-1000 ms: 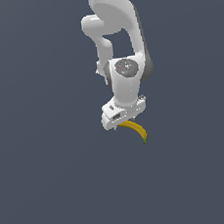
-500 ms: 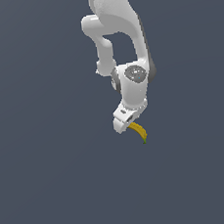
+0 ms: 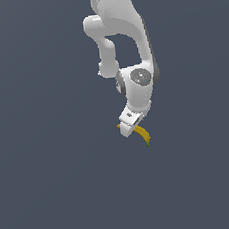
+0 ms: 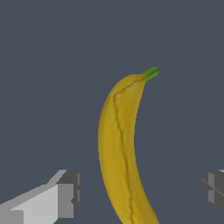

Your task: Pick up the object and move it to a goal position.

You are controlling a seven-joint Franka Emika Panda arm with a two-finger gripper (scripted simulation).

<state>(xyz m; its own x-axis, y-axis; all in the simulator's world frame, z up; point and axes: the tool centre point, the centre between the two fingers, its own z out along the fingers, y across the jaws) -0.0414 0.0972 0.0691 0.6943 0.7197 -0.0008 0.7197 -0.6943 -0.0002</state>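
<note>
We see the white robot arm reaching down over the flat dark grey desk, its white claw low above the small curved yellow banana. In the exterior view the banana pokes out beneath the claw toward that view's right, green tip outermost. In the wrist view the banana lies between the grey fingertips, which stand spread wide, each clear of the peel.
</note>
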